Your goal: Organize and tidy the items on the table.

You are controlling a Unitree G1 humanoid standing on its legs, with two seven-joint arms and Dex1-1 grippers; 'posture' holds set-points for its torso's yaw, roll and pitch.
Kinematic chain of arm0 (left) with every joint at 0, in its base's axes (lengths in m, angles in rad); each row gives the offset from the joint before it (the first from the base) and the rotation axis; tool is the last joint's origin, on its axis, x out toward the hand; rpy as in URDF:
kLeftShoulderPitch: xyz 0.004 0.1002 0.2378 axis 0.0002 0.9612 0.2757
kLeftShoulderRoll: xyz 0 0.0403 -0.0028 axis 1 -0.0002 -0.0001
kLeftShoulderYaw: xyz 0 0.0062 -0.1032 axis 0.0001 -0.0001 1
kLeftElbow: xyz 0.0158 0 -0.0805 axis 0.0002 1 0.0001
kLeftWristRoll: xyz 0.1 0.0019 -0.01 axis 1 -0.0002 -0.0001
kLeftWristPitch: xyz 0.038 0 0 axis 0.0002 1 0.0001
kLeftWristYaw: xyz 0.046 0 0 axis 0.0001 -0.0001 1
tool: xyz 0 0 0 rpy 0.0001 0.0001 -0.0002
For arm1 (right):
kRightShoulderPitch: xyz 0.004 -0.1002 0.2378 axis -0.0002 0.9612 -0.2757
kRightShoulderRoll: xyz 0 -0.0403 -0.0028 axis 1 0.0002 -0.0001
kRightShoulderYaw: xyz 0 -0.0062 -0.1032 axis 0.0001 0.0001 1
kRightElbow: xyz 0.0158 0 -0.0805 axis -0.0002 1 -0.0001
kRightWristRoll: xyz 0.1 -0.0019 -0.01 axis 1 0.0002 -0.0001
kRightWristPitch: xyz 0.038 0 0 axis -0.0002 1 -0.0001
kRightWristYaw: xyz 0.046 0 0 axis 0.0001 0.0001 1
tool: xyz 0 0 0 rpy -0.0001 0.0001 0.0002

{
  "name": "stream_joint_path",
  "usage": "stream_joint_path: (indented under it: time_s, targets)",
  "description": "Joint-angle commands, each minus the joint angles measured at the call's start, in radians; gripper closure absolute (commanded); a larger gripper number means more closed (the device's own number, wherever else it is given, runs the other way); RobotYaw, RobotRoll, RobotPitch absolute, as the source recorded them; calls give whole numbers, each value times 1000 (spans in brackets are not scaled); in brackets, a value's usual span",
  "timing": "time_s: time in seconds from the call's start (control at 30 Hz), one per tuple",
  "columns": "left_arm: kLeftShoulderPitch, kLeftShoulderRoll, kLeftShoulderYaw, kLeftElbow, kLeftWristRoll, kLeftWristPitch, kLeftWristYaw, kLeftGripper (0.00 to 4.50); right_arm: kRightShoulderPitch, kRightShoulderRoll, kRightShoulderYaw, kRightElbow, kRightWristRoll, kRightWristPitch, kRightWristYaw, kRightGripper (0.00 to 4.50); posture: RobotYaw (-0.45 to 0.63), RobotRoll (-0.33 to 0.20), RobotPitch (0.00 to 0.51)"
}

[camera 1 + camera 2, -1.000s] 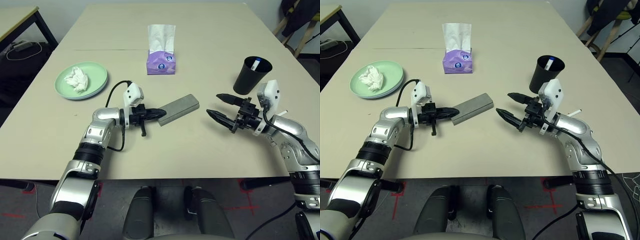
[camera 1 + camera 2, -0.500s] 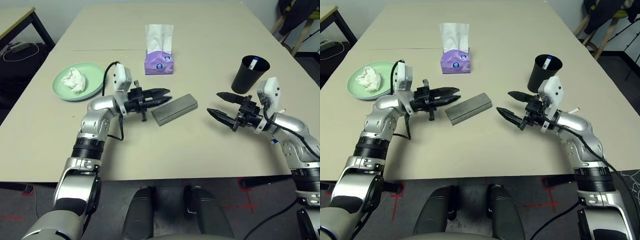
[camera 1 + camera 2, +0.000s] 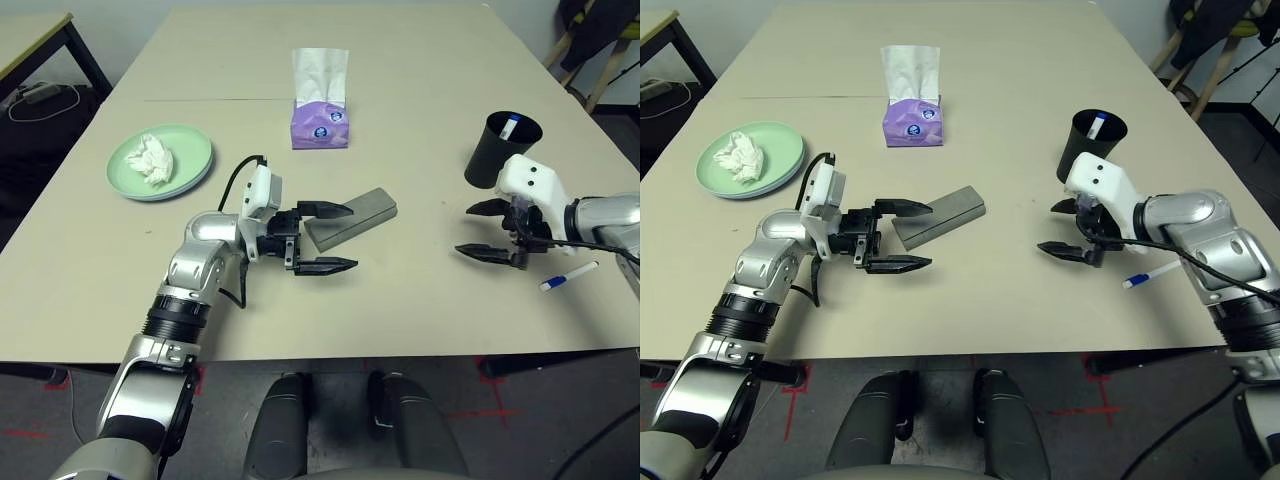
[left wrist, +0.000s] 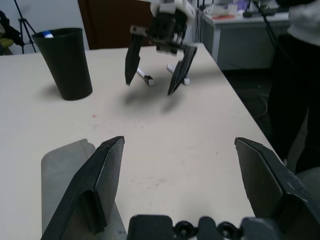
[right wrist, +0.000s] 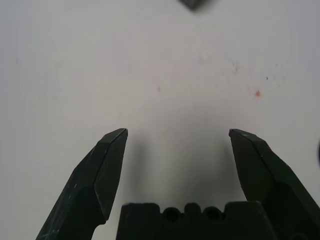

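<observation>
The fingers of both hands are wide and empty, and the grey case looks hard and smooth, best held across its narrow middle.

You had a dark floor around the big table, with red tape marks on it at the near side. A smaller desk with black legs stood left of that table, cables lying under it. Wooden chair legs showed off the table's far right corner.
</observation>
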Motion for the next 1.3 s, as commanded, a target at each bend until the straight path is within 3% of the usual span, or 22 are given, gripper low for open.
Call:
stream_joint_path:
  time_s: [0.03, 0.2, 0.47, 0.8, 1.3]
  targets:
    - [17, 4, -21, 19, 26, -36, -6, 21, -40, -52, 57, 53, -91, -121, 102, 0, 48, 0, 172]
    - [37, 2, -23, -5, 33, 1, 35, 21, -96, -108, 115, 193, -235, -386, 170, 0, 58, 0, 180]
    - [51, -23, 2, -49, 35, 50, 191, 21, -87, -121, 105, 300, -320, -584, 171, 0, 69, 0, 185]
    - [79, -1, 3, -112, 31, 81, 249, 21, 41, -177, 42, 201, -309, -612, 140, 0, 62, 0, 182]
    - [71, 4, 0, -118, 34, 92, 281, 21, 120, -156, 22, 132, -341, -598, 58, 0, 56, 0, 183]
